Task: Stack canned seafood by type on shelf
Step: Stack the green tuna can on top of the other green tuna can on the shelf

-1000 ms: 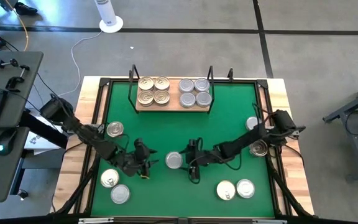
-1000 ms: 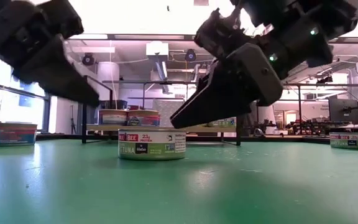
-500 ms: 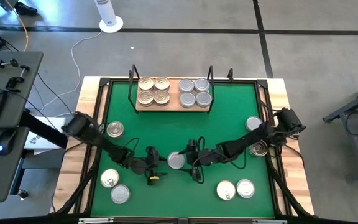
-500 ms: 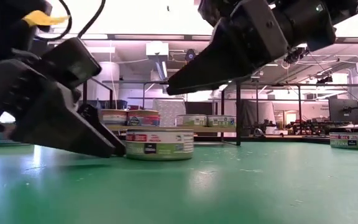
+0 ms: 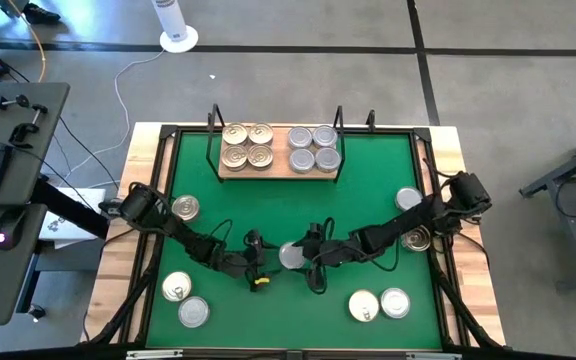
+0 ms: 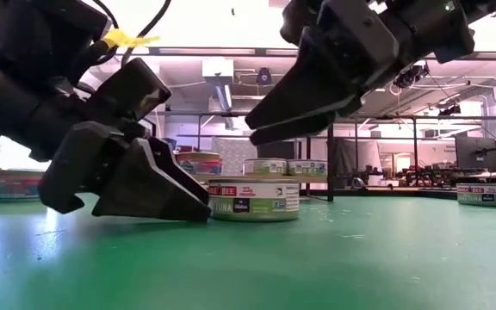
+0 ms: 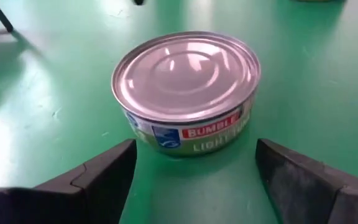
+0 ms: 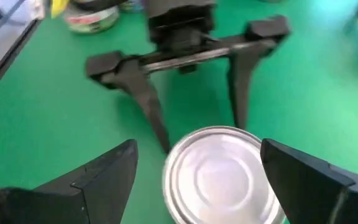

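Light came bright and even from overhead; the ceiling in the low view was blown out white; a pale sheen lay on the green mat (image 7: 36,137); the tin's lid (image 7: 188,74) glared; the right wrist view was blurred; shadows under the arms were soft.

Left gripper (image 5: 268,262) low, fingers spread; right gripper (image 5: 301,262) opposite, fingers spread.

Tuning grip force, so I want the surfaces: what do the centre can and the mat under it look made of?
The round silver-lidded can: apparently metal, a shiny lid with pressed rings that reflects light, and a glossy printed label around its side. The green mat: a smooth, slightly glossy sheet, perhaps vinyl or rubber; it shows soft highlights.
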Motion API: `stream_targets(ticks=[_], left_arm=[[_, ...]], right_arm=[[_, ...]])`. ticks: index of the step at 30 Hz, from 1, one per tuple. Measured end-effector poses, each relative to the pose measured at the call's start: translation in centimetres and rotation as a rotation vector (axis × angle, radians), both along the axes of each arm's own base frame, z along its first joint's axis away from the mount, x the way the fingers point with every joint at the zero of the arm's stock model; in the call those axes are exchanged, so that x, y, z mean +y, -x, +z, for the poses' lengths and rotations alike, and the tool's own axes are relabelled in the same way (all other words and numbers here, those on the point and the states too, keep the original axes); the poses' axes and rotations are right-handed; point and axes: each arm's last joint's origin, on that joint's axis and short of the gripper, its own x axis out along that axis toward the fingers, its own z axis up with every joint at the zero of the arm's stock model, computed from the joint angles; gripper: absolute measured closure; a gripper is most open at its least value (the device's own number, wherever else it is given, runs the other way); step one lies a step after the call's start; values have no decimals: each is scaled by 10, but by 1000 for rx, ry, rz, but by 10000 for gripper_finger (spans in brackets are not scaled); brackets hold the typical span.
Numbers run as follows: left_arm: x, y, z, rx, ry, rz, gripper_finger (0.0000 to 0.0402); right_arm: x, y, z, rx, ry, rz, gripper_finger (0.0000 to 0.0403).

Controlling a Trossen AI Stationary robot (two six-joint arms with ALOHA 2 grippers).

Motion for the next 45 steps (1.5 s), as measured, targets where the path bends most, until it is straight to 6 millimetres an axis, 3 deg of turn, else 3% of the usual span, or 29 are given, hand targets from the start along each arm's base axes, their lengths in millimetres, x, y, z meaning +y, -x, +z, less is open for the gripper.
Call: stream_targets(ticks=[4, 11, 22, 29, 38, 45], left_arm=[[2, -1, 0, 2, -8, 0, 83], [1, -5, -14, -81, -37, -40, 83], [7, -15, -40, -284, 65, -71, 83], [4, -21, -43, -267, 128, -50, 79], [4, -20, -47, -232, 141, -33, 37], [-5, -28, -46, -225, 108, -58, 29]], right_arm=[[-4, 11, 2, 81, -3, -185, 71], [-7, 24, -19, 234, -112, -383, 71], [0, 23, -22, 240, -168, -365, 71], [-1, 25, -21, 254, -202, -394, 71], [-2, 26, -19, 255, -185, -379, 71], [-6, 35, -7, 275, -243, -465, 71]])
